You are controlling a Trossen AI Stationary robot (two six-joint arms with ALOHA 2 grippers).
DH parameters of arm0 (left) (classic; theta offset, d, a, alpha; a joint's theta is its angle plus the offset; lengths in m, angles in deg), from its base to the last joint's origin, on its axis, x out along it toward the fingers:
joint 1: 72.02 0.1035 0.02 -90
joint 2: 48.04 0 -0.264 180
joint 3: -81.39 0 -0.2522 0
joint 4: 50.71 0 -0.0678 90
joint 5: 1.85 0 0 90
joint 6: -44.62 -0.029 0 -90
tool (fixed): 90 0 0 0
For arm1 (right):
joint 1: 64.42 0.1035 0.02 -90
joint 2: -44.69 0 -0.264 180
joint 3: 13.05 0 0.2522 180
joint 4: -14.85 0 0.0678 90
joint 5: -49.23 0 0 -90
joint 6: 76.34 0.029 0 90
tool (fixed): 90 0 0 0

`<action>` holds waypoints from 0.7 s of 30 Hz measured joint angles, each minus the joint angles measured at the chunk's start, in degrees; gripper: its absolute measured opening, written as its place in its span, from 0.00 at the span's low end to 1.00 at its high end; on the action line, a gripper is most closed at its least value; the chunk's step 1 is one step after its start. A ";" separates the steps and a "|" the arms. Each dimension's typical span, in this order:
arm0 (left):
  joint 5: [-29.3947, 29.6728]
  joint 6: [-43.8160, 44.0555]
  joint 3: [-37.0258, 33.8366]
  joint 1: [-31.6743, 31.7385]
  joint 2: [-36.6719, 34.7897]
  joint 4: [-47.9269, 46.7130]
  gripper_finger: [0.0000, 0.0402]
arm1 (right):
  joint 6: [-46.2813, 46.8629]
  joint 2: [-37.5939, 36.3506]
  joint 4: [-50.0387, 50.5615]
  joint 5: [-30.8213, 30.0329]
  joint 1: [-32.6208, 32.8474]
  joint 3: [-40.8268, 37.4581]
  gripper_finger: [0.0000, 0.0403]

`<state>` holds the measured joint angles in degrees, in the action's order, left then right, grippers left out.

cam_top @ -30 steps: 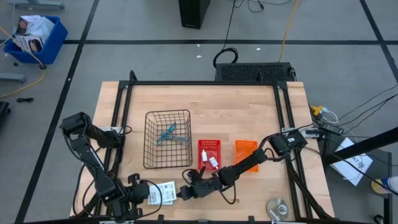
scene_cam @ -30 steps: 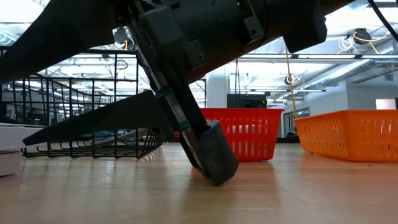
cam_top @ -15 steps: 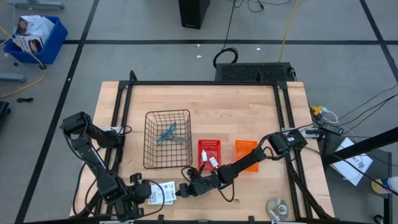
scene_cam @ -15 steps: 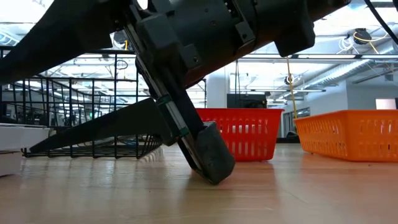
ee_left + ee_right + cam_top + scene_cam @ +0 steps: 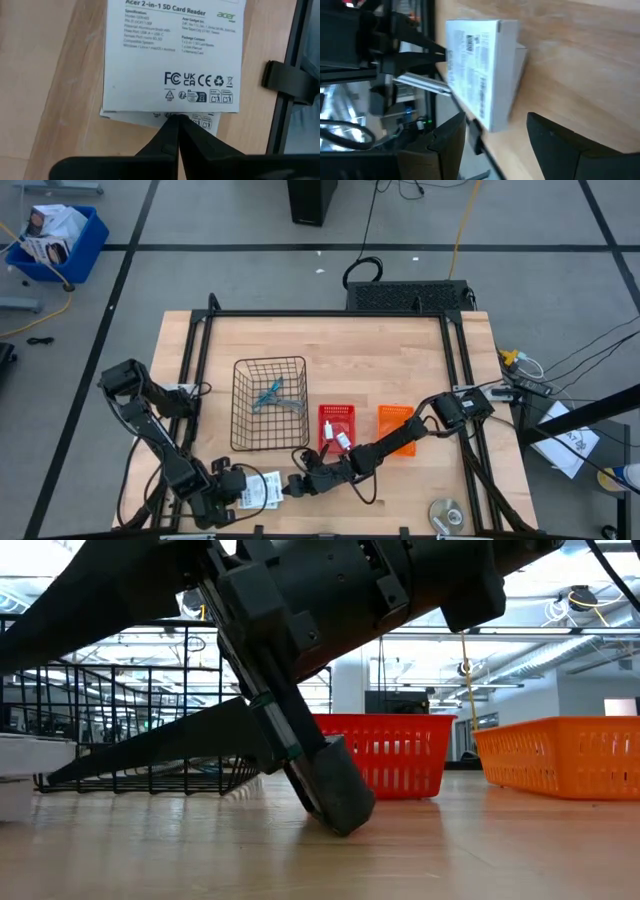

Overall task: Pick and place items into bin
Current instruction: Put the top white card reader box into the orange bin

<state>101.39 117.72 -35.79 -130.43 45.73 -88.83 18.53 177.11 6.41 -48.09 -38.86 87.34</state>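
Observation:
The flat white printed card packet [image 5: 264,490] lies near the table's near edge, left of centre. My left gripper [image 5: 240,493] is at its left end, shut; the left wrist view shows the packet's printed face [image 5: 172,55]. My right gripper [image 5: 297,485] is open just right of the packet. Its fingers [image 5: 451,134] stand on either side of the packet's right end [image 5: 482,75], and I see no touch. The low view shows one right fingertip [image 5: 340,802] low above the table top. The blue-handled tool [image 5: 268,393] and grey metal tool [image 5: 290,404] lie in the wire basket [image 5: 240,405]. My left gripper has nothing between its two shut fingers [image 5: 170,137]. It reaches steeply down from the table's left. The fingertips meet on a second packet that sticks out under the top one. The packet stays low and flat; whether the lower one rests on the table I cannot tell.
A red bin [image 5: 337,412] with small white items and an orange bin [image 5: 395,418] stand right of the wire basket. The right arm lies low across the table in front of them. A black frame rail [image 5: 282,85] runs close by the packet's near side.
My left arm has brought its gripper slightly lower at the packet's left end. My right gripper has crept slightly toward the table's left, nearer the packet. Its fingers have stayed open.

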 joint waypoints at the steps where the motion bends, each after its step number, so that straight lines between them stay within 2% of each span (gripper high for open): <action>1: 0.09 0.04 0.00 0.00 0.00 0.00 0.04 | 0.12 0.45 -0.92 0.00 0.00 0.10 0.51; 6: 1.08 -0.97 -0.05 -0.01 0.00 0.95 0.01 | 1.03 4.25 -4.36 2.87 -0.06 3.41 0.51; 11: 1.59 -0.52 -0.09 -0.17 0.00 0.85 0.04 | -1.49 5.63 -3.82 3.53 -0.17 6.24 0.51; 16: 2.33 -0.83 -0.09 -0.04 0.00 1.17 0.01 | -0.47 5.58 -1.94 6.68 -0.35 6.32 0.51; 21: 3.16 -0.35 -0.09 0.07 0.00 1.87 0.04 | 0.34 5.61 2.16 10.06 0.23 6.32 0.51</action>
<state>104.55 117.37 -35.88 -130.36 45.73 -86.96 18.87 182.72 8.57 -38.02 -38.62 93.66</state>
